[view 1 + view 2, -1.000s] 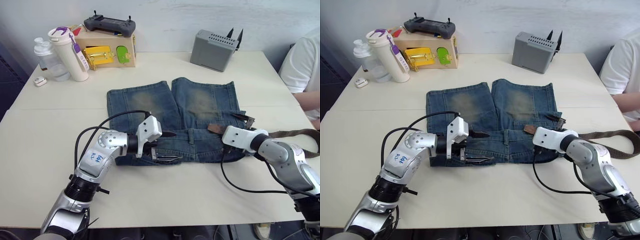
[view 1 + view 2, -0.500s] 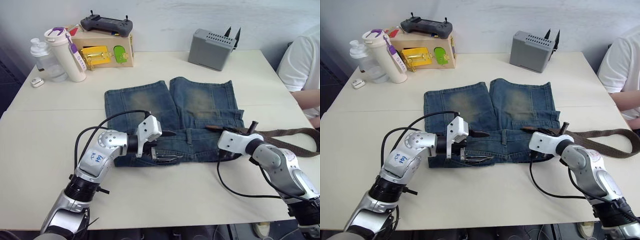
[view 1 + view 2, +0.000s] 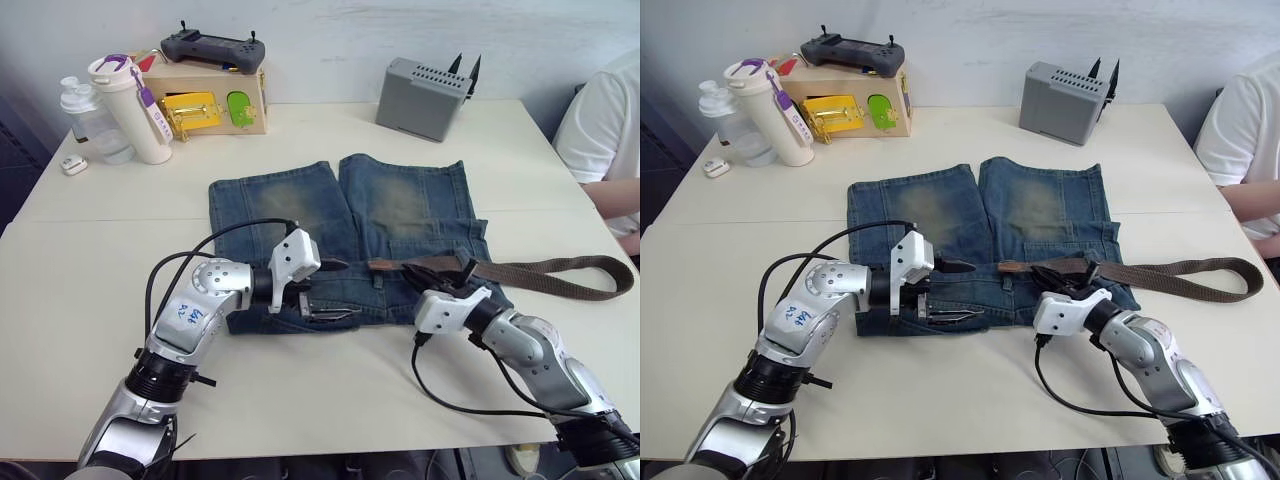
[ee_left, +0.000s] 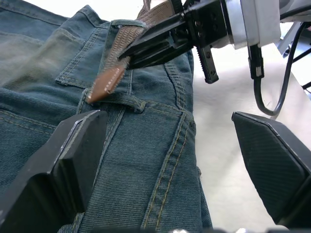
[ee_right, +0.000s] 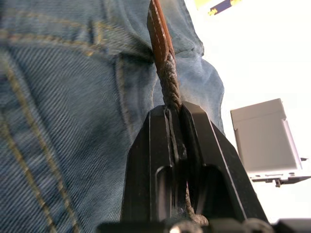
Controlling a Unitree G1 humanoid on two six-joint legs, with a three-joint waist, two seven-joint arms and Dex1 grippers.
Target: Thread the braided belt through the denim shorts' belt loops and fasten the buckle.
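The right gripper (image 5: 175, 131) pinches the braided belt (image 3: 540, 272), its tan tip at a belt loop (image 4: 114, 99) on the denim shorts (image 3: 300, 205). The left gripper (image 4: 165, 160) waits with fingers wide apart, empty; most loops and the fastening remain.

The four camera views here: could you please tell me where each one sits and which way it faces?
Left eye view: on the head, looking forward and down over the table, both arms in sight.
Right eye view: beside it, same scene.
Left wrist view: looks along the open left gripper at the denim shorts; the right gripper shows too.
Right wrist view: looks along the right gripper's fingers, shut on the braided belt.
Both wrist views share the belt's tan tip.
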